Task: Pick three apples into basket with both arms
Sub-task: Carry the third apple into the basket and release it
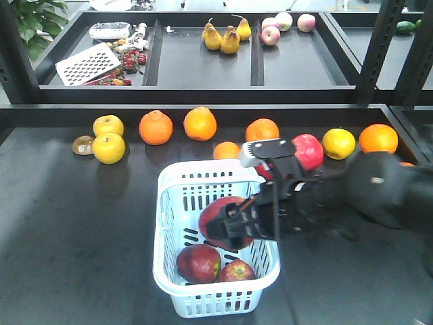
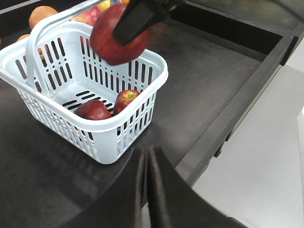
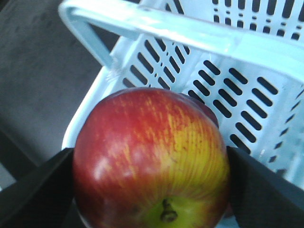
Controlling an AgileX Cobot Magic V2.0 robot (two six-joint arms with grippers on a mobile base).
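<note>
Right claw (image 1: 233,227) clamped on 1 apple (image 1: 218,220), hanging above the basket (image 1: 177,181). Left claw (image 2: 146,164) pressed together, above the desk, away from the basket. 2 apples (image 1: 199,263) lie inside, touching.

Open basket below the fingers
Two apples (image 1: 213,265) crowd the basket (image 1: 169,203) end; slotted floor beyond the fingertips (image 1: 226,223) lies bare.

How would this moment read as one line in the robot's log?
right gripper: holding third apple above basket | left gripper: shut, idle | in basket: two apples
</note>
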